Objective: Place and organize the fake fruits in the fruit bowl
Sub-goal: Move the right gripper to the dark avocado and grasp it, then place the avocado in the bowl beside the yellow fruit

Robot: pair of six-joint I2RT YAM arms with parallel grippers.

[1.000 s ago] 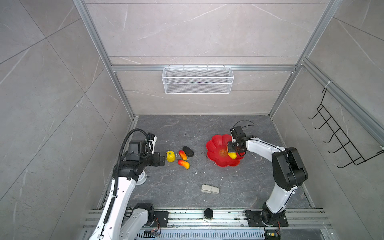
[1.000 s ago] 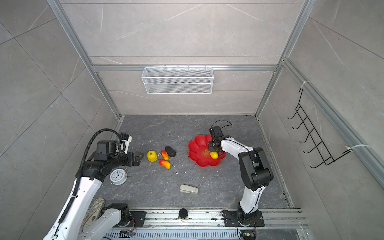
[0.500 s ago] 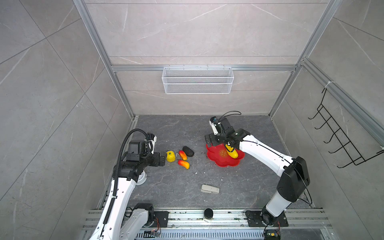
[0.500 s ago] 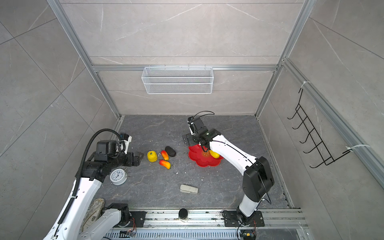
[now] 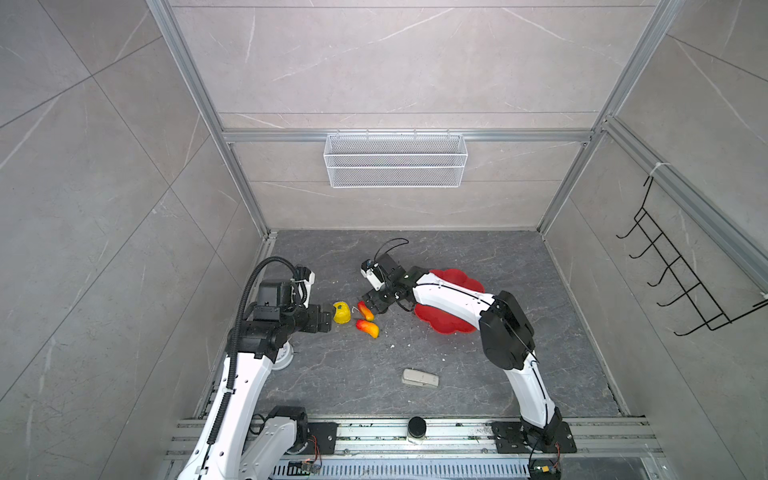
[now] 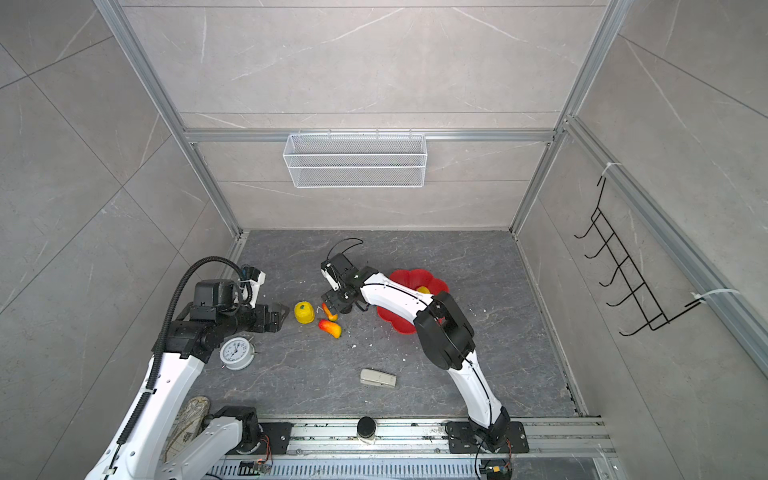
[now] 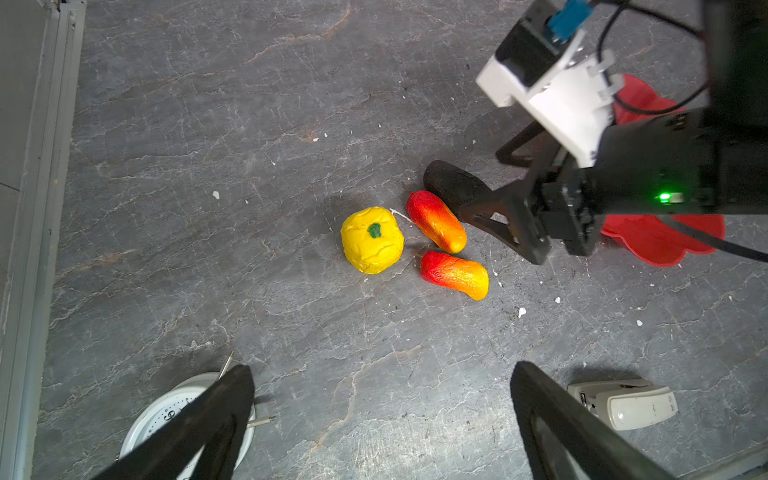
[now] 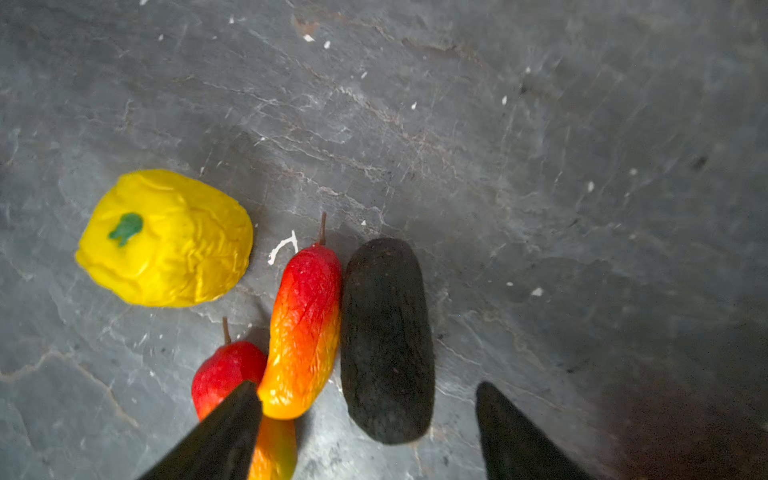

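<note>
We see the right hand (image 5: 375,304) reaching across the middle of the table (image 5: 478,253), low over the cluster of loose fruits, with its fingers (image 8: 232,419) spread apart and clamped on nothing. In the right wrist view the black oval (image 8: 386,340) lies lengthwise in the gap between them, side by side with and touching a red-to-yellow mango (image 8: 305,328). A second mango (image 8: 226,370) sits partly under one fingertip, and we cannot tell whether either finger touches a fruit. The bumpy yellow fruit (image 7: 372,241) with its green stem rests just beside the mangoes, apart from them. The fruit bowl (image 6: 395,322) stands to the right of this cluster, partly hidden by the right arm, and in a top view the long yellow oval (image 6: 423,289) shows inside it. The left hand (image 7: 382,368) hangs near the bumpy fruit, its fingers wide apart and holding nothing. A beige block (image 5: 419,378) lies nearer the front rail, and a small clock (image 6: 236,353) sits by the left arm.
</note>
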